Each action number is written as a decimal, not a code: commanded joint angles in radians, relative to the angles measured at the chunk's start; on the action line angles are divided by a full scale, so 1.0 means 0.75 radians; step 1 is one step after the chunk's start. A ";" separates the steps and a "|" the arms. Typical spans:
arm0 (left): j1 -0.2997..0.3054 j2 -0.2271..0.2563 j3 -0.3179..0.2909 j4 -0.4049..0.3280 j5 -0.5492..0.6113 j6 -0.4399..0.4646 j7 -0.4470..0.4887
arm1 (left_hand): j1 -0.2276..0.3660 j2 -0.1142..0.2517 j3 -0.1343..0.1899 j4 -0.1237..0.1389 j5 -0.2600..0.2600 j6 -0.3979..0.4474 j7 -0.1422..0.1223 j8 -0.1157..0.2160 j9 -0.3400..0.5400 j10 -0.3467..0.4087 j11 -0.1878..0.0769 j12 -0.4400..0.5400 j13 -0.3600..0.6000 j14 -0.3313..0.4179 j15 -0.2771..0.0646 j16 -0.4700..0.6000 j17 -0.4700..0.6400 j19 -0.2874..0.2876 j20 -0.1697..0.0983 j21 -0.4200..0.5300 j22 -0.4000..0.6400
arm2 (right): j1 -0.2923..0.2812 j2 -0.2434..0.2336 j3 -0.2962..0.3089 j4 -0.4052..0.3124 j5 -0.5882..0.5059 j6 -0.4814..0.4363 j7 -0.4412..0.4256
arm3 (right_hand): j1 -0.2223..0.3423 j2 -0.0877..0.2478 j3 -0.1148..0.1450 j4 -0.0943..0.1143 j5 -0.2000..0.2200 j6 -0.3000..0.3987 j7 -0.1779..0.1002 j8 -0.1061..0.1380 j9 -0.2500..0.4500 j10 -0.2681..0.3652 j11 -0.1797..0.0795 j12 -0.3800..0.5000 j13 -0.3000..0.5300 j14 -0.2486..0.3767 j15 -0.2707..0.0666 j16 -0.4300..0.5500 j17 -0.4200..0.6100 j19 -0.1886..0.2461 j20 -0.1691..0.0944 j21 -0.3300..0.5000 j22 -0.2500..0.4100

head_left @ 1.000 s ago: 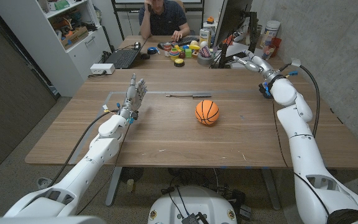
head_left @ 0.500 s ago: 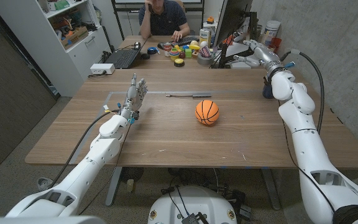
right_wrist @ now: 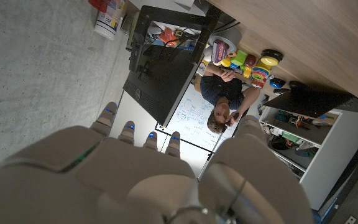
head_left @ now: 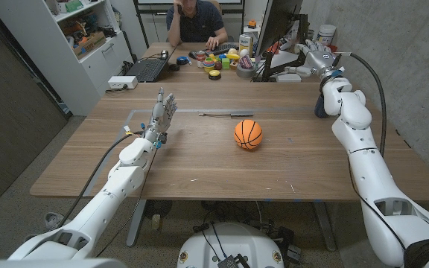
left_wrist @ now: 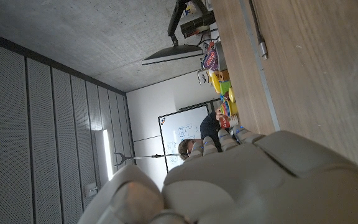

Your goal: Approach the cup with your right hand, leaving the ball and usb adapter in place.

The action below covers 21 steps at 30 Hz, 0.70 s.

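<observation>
Right hand raised at the counter's far right corner, fingers spread, holding nothing, cup not discernible, orange ball mid-counter, well apart, left hand upright, fingers apart, empty

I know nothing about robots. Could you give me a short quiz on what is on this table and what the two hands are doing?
1. True or false: the left hand is holding the orange ball.
2. Pick one. The right hand is: A) pressing down on the ball; B) raised over the far right corner of the table, holding nothing; C) gripping a laptop.
3. Short answer: which hand is nearer the ball?

Key: 1 false, since the ball lies alone on the table; 2 B; 3 the left hand.
</observation>
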 commanded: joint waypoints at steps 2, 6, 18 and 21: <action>0.025 0.009 -0.011 -0.036 0.005 0.005 0.018 | 0.000 0.137 -0.010 0.007 0.006 -0.235 0.000 0.007 0.007 -0.285 -0.005 0.005 0.007 -0.238 -0.003 0.005 0.003 -0.006 -0.021 0.008 0.002 | 0.101 -0.024 -0.083 0.118 -0.215 -0.202 0.038 | -0.016 -0.012 -0.017 0.006 0.006 -0.042 -0.003 -0.006 0.005 -0.186 0.016 0.008 0.008 -0.136 0.013 -0.008 0.007 -0.027 0.007 -0.027 0.003; 0.029 0.011 -0.014 -0.043 0.007 0.004 0.022 | 0.000 0.138 -0.011 0.006 0.006 -0.234 0.000 0.007 0.007 -0.284 -0.003 0.005 0.007 -0.237 -0.002 0.005 0.003 -0.005 -0.021 0.008 0.002 | 0.147 -0.027 -0.098 0.184 -0.246 -0.260 0.066 | -0.022 -0.013 -0.026 0.010 0.005 -0.063 -0.002 -0.006 0.006 -0.210 0.022 0.006 0.009 -0.154 0.021 -0.010 0.008 -0.037 0.007 -0.040 0.003; 0.039 0.013 -0.023 -0.055 0.008 0.015 0.037 | 0.001 0.138 -0.015 0.006 0.007 -0.235 -0.002 0.007 0.007 -0.285 -0.002 0.004 0.007 -0.238 -0.002 0.005 0.003 -0.007 -0.019 0.007 0.002 | 0.212 -0.027 -0.104 0.316 -0.217 -0.369 0.139 | -0.036 -0.016 -0.055 0.022 0.005 -0.136 -0.002 -0.007 0.009 -0.268 0.038 0.014 0.012 -0.167 0.047 0.002 0.010 -0.055 0.007 -0.077 0.006; 0.039 0.013 -0.024 -0.054 0.008 0.017 0.036 | 0.001 0.139 -0.015 0.006 0.007 -0.235 -0.002 0.007 0.007 -0.284 -0.005 0.004 0.007 -0.239 -0.003 0.004 0.003 -0.007 -0.019 0.007 0.002 | 0.219 -0.025 -0.106 0.336 -0.208 -0.393 0.160 | -0.037 -0.015 -0.059 0.024 0.005 -0.144 -0.003 -0.005 0.010 -0.253 0.040 0.023 0.012 -0.157 0.044 0.007 0.009 -0.051 0.007 -0.080 0.008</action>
